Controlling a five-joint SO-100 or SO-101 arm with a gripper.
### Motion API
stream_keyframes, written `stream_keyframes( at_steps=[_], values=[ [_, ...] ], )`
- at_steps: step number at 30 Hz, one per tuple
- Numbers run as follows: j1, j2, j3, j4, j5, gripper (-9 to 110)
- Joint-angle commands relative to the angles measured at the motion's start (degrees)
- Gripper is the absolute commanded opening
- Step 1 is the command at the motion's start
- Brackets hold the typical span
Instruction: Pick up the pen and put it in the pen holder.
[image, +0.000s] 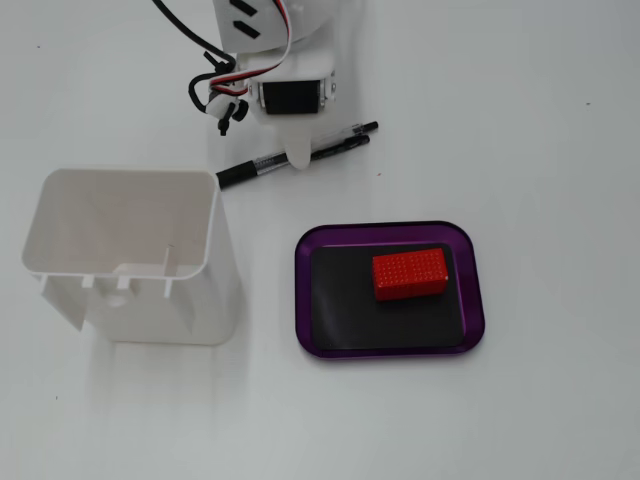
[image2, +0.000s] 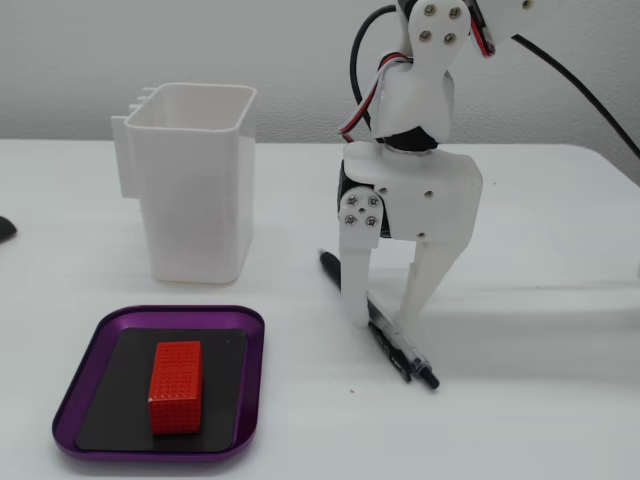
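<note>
On the table I see my gripper (image2: 383, 312) lowered, fingers parted astride the pen (image2: 380, 332), not clamped; white pen holder (image2: 198, 190) stands well apart.

A purple tray (image: 304, 300) (image2: 250, 370) with rounded corners lay flat on the white tabletop (image: 540, 120) (image2: 540, 420). Its floor was covered by a black mat (image: 340, 310) (image2: 225, 390), leaving only the glossy purple rim exposed around it. On the mat sat a red block (image: 409, 273) (image2: 176, 386), oblong, its faces textured with a fine grid of small bumps. In one fixed view the block lay toward the far right part of the mat; in the other it lay near the mat's middle, long axis running near to far. At the far left edge of that view a small dark object (image2: 5, 228) rested on the tabletop, too cropped to identify.
</note>
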Motion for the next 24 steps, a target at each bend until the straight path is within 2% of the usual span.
stream_keyframes(
  at_steps=[1, 11, 16, 24],
  values=[
    [0.4, 0.2, 0.2, -0.9, -0.6, -1],
    [0.2, 2.1, -0.8, 3.2, -0.4, -1],
    [0.3, 12.0, -5.2, 8.4, 1.2, -1],
    [0.3, 33.0, -20.7, 12.7, 18.1, -1]
  ],
)
